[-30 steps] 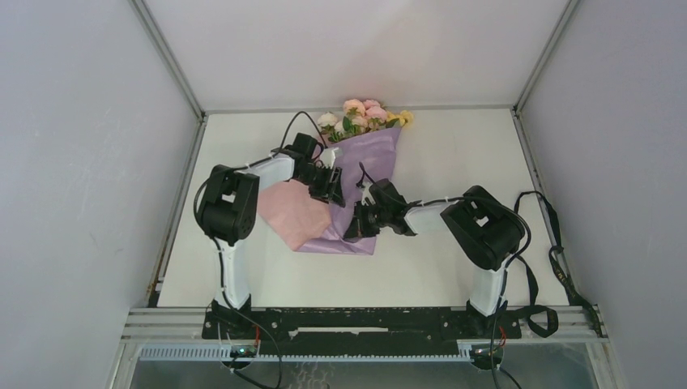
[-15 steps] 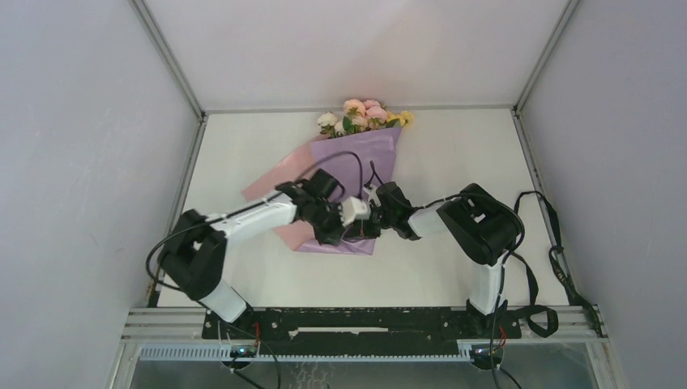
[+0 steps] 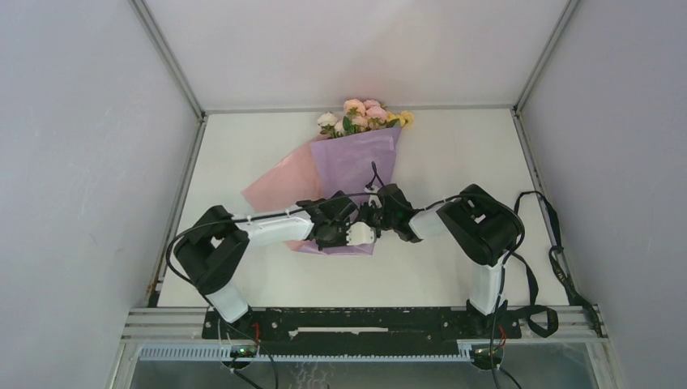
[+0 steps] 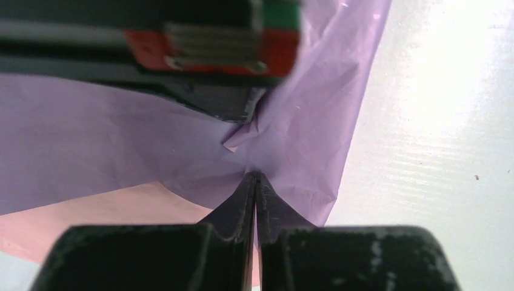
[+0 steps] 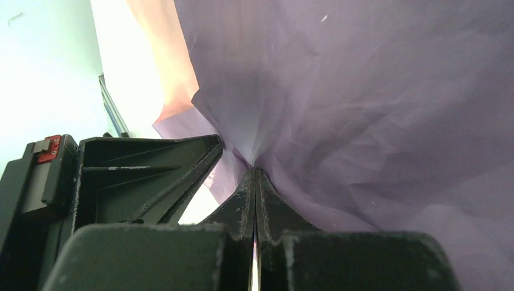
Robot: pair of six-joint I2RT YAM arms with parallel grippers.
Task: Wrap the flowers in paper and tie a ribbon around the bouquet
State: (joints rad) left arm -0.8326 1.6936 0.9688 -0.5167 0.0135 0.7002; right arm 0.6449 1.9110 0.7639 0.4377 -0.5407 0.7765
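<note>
Paper (image 3: 356, 158) thin, crinkly, light, tears easily; lies on table (image 3: 454, 154), folded over flowers (image 3: 362, 115), blooms at far end. Left gripper (image 4: 253, 177) and right gripper (image 5: 254, 172) each pinch paper's near bottom corner, jaws pressed together. Best hold: gathered folds, gentle pull.

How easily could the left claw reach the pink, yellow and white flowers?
Probably not yet: the left claw is shut on the near end of the crinkled lilac paper; the flowers poke out the far end.

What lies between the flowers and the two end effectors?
The folded paper fills that stretch, a thin black cable curling over it; the top external view shows it.
</note>
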